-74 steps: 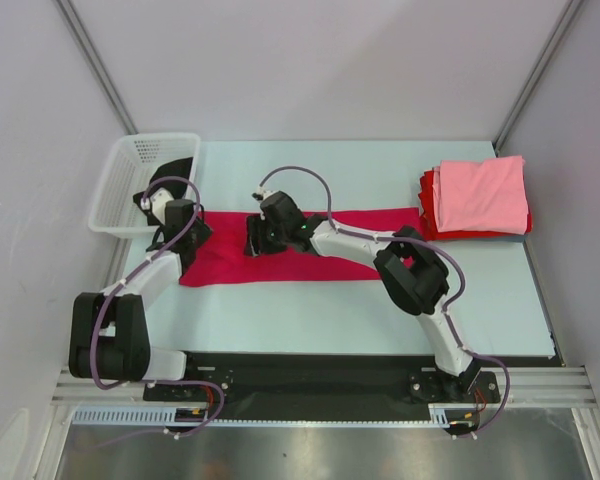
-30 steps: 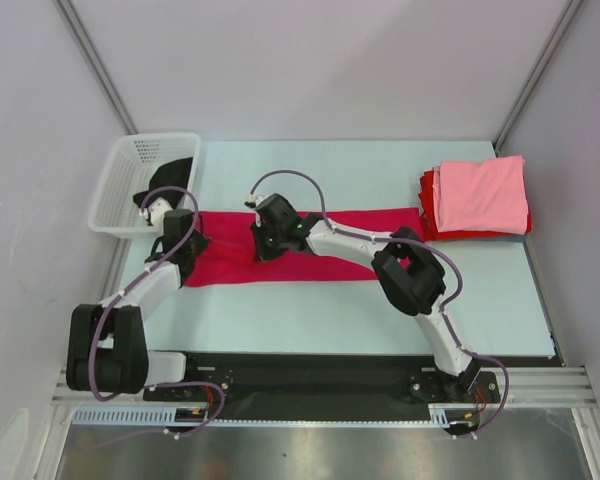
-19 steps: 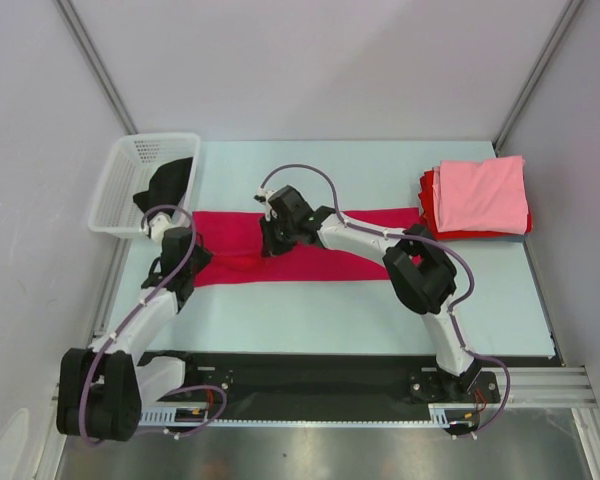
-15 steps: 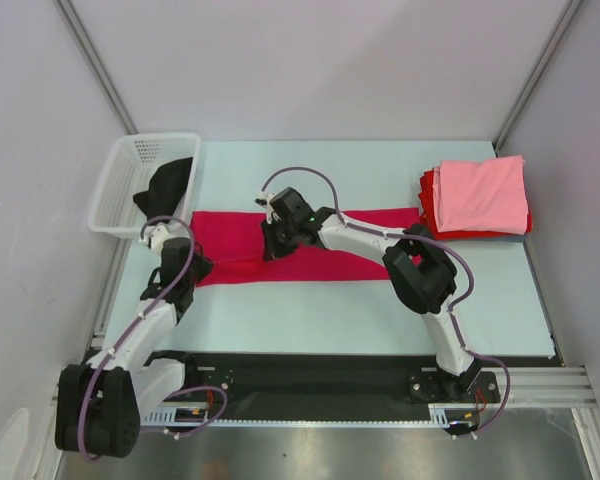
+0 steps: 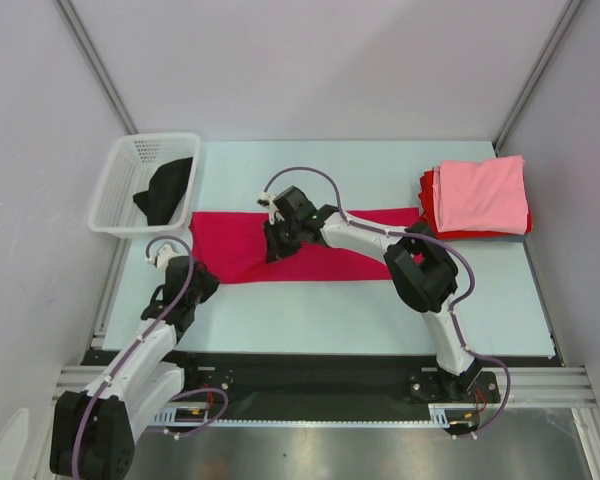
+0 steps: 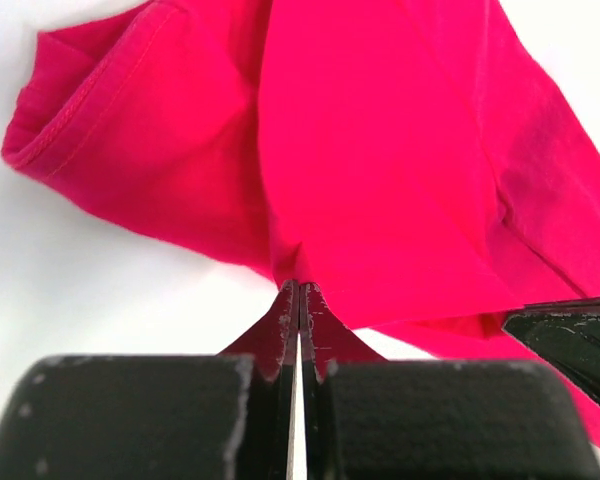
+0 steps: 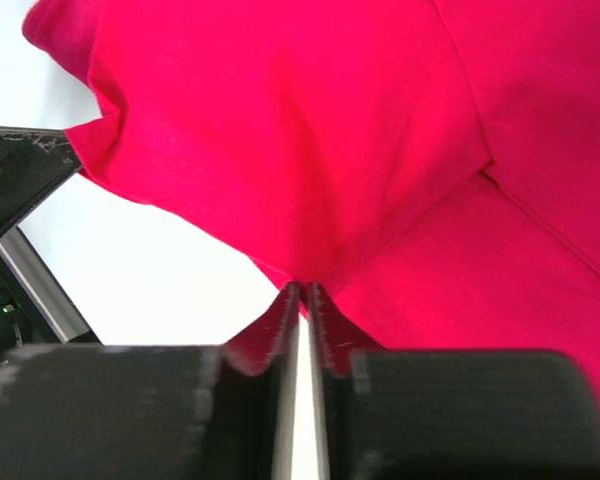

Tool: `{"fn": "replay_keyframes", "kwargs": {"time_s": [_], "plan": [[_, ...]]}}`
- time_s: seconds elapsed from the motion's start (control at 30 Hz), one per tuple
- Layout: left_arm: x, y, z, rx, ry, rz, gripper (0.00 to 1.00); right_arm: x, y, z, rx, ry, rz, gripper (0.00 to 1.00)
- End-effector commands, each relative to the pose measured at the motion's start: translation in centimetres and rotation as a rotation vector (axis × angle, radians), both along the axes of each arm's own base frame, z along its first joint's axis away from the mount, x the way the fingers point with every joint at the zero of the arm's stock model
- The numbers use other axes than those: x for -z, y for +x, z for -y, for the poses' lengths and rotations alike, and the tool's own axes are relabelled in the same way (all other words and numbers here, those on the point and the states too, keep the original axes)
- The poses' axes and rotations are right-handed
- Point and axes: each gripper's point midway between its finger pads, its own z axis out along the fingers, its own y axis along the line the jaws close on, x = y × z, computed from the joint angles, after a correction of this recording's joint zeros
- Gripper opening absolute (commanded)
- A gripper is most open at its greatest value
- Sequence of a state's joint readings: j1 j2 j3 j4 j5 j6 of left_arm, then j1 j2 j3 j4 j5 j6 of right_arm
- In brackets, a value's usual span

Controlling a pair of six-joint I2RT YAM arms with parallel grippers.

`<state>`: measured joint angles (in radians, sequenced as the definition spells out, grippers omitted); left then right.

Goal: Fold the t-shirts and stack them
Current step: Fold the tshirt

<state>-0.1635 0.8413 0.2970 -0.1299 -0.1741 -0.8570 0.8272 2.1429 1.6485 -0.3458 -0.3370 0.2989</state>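
Left fingers [image 6: 298, 294] pinched shut on the near-left edge of the crimson t-shirt [image 5: 230, 240], spread across the surface [image 5: 310, 310]; right fingers [image 7: 301, 294] closed to a slit on a peak mid-cloth. Folded stack [image 5: 480, 195] far right. Handling: carry both pinches level and taut, so the fold lands square

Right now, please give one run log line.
red shirt: lies as long strip | left claw: shut on its left end | right claw: also shut on it | folded stack: far right, pink on top
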Motion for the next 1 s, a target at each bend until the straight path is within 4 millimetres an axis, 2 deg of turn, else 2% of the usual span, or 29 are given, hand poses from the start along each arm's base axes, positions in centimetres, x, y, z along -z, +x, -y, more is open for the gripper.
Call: {"fn": "replay_keyframes", "kwargs": {"time_s": [0.0,0.1,0.17,0.2,0.43,0.53,0.97], "plan": [[0.2,-0.7,0.2,-0.011,-0.024,-0.001,0.0,-2.2,-0.3,0.6,-0.028,0.01,0.034,0.16],[0.1,-0.9,-0.5,-0.038,-0.001,-0.003,0.01,-1.6,-0.4,1.0,-0.02,-0.009,0.024,0.36],[-0.2,-0.9,-0.8,-0.049,0.01,-0.003,0.01,-1.7,-0.4,1.1,-0.008,0.001,0.015,0.45],[-0.3,-0.8,-0.9,-0.051,0.015,0.001,0.02,-1.8,-0.2,1.2,0.0,0.011,0.006,0.46],[-0.5,-0.6,-1.5,-0.065,0.058,-0.018,0.02,-1.4,0.1,1.7,0.082,0.165,-0.175,0.47],[-0.2,-0.8,-1.8,-0.076,0.07,-0.027,0.04,-1.5,0.2,1.3,0.123,0.243,-0.256,0.45],[0.9,-0.9,-1.8,-0.064,0.08,-0.047,0.04,0.9,-0.3,-0.3,0.165,0.28,-0.404,0.41]]}}
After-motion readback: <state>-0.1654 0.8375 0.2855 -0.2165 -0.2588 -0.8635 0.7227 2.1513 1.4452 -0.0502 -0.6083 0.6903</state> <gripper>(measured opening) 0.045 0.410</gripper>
